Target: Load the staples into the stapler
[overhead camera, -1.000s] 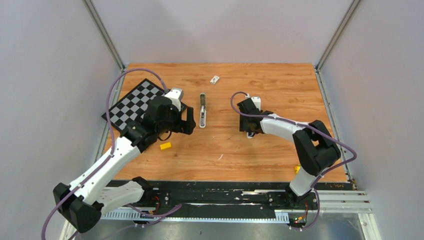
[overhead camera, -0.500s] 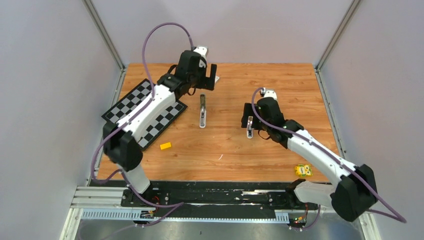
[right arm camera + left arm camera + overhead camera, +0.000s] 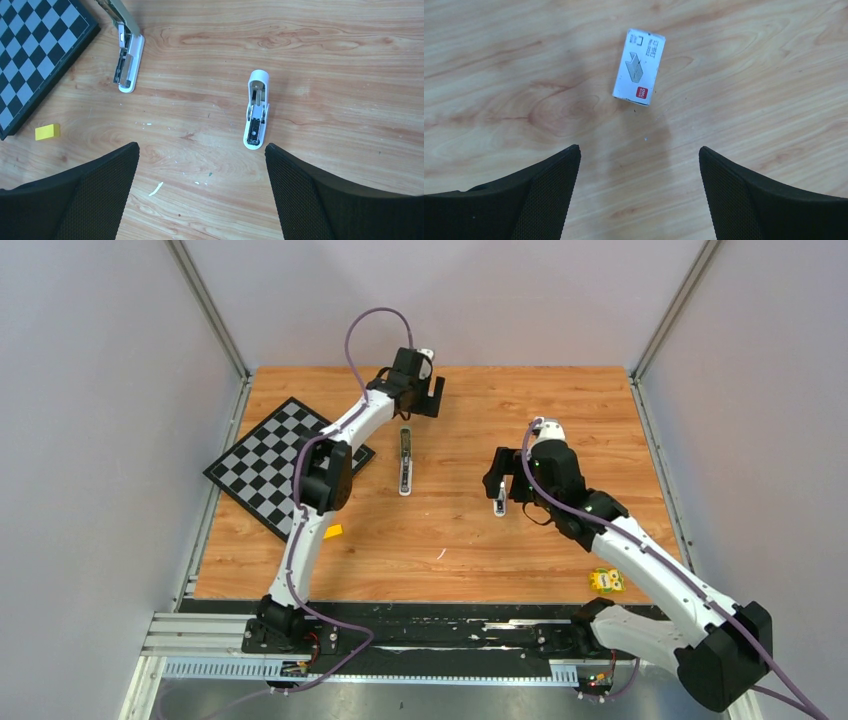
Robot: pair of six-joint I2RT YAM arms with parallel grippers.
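Note:
The stapler (image 3: 405, 462) lies open on the wood, grey arm hinged up; it also shows at the top left of the right wrist view (image 3: 127, 60). A second, smaller white-and-metal stapler-like piece (image 3: 499, 498) lies to its right, just ahead of my right gripper's right finger (image 3: 256, 112). My right gripper (image 3: 503, 478) (image 3: 200, 146) hovers over it, open and empty. My left gripper (image 3: 425, 392) (image 3: 638, 148) is open and empty above the tiny white box (image 3: 639, 67), which lies just ahead of the fingertips. No staple strips show.
A checkerboard (image 3: 262, 455) (image 3: 30, 55) lies at the left. A small yellow block (image 3: 331, 531) (image 3: 47, 131) sits near its front corner. A yellow-green item (image 3: 606, 580) lies at the front right. White scraps (image 3: 156, 188) dot the wood.
My left arm has swung from beside the checkerboard to the far side, over the white box. My right arm has unfolded and pulled back a little; its gripper stays by the smaller piece.

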